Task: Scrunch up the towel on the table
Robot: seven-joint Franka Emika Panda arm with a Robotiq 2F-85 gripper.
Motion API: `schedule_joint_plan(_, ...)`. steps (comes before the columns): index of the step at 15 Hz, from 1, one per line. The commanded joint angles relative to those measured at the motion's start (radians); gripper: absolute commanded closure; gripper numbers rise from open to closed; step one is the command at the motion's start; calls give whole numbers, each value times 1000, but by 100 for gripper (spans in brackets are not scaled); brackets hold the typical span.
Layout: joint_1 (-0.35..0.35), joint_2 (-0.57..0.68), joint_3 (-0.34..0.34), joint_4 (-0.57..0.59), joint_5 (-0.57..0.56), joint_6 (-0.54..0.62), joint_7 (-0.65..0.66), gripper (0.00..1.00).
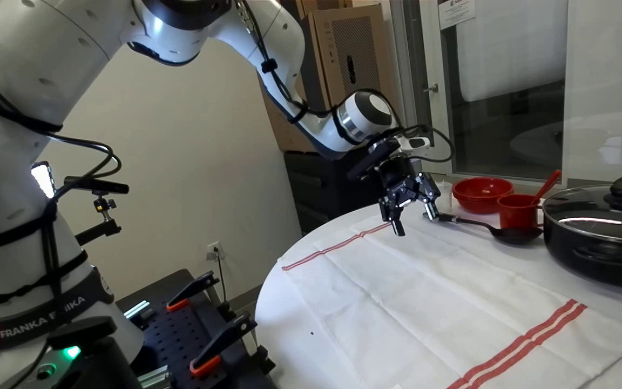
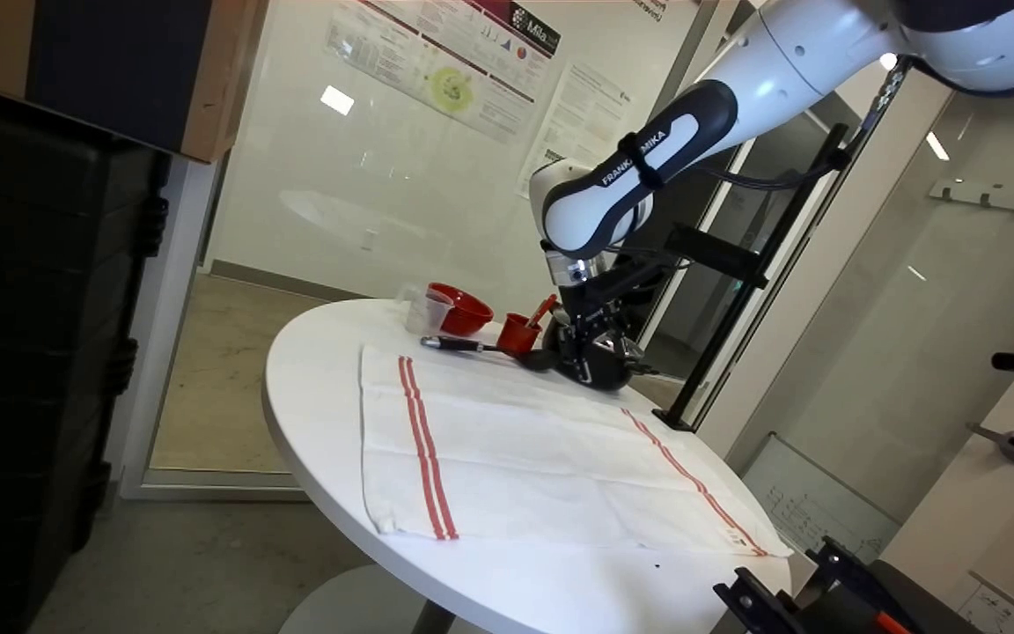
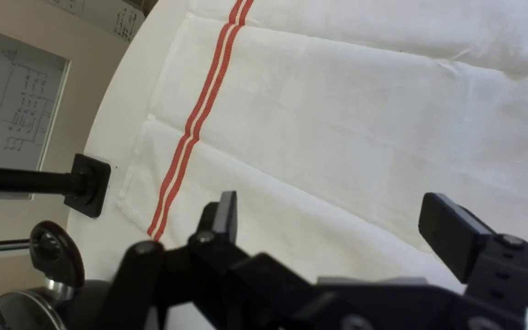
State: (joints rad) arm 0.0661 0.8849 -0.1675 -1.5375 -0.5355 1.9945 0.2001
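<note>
Round white desk (image 1: 284, 316), lower right of the frame in an exterior view. Nearest, along the left edge: white arm (image 1: 46, 59), rising from its base and arching across the top. Next the towel (image 1: 424, 302): laid out on the desk from the bottom edge to mid-frame, white, red double stripe near each end, creases running from stripe to stripe, otherwise mostly flat. Lidded black pan (image 1: 597, 248) at the right edge, near the cloth. Right of center, the gripper (image 1: 415, 221), raised above the desk, seen against the towel's far end; jaws spread wide, clasping nothing, white cloth visible through the gap in the wrist view. Along the towel's right side, a black spoon (image 1: 517, 236), its bowl just in front of a red mug (image 1: 517, 213). Red utensil (image 1: 548, 186) leans in the mug. Past that, red bowls (image 1: 478, 205), apparently stacked; a translucent cup (image 2: 428, 314) shows just beside them in an exterior view. Farthest: dark drawers (image 1: 319, 186), middle of the frame, a tall cardboard box (image 1: 354, 48) above them; glass panel (image 1: 505, 135), at the upper right.
</note>
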Motion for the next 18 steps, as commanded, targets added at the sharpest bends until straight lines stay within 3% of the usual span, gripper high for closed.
schedule_joint_plan(1, -25, -116, 42, -157, 14, 151, -113, 0)
schedule_joint_plan(5, -75, -200, 88, -343, 60, 338, -232, 0)
schedule_joint_plan(11, -201, -278, 179, -622, 258, 620, -398, 0)
schedule_joint_plan(18, -185, -374, 117, -802, 309, 1011, -319, 0)
